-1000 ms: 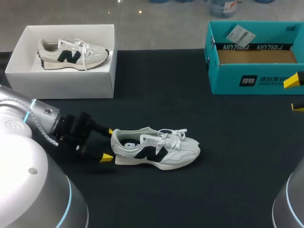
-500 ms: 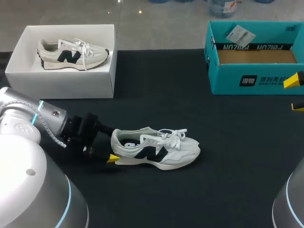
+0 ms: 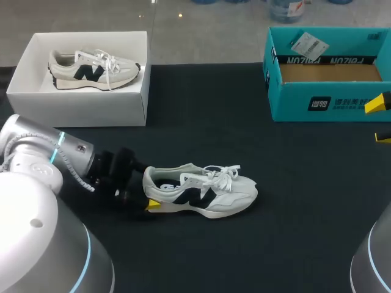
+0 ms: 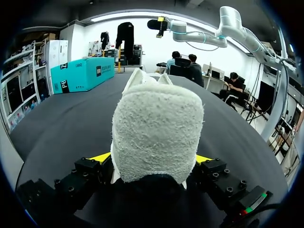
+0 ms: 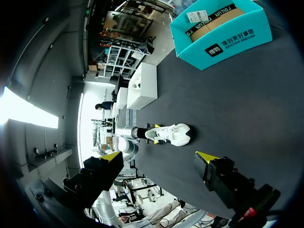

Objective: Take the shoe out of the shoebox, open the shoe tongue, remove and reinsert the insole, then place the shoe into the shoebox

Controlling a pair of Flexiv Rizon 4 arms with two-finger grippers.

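Black table (image 3: 244,146): white sneaker (image 3: 201,190) mid-table. Left gripper (image 4: 152,159) spread wide, heel between fingers, not clamped. Right gripper (image 5: 159,156) wide open, empty, well apart from sneaker.

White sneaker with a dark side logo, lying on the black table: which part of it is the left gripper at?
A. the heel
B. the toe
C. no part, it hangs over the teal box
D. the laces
A: in the head view the left gripper sits at the rear end of the white sneaker, and the left wrist view shows its heel right ahead of that gripper.
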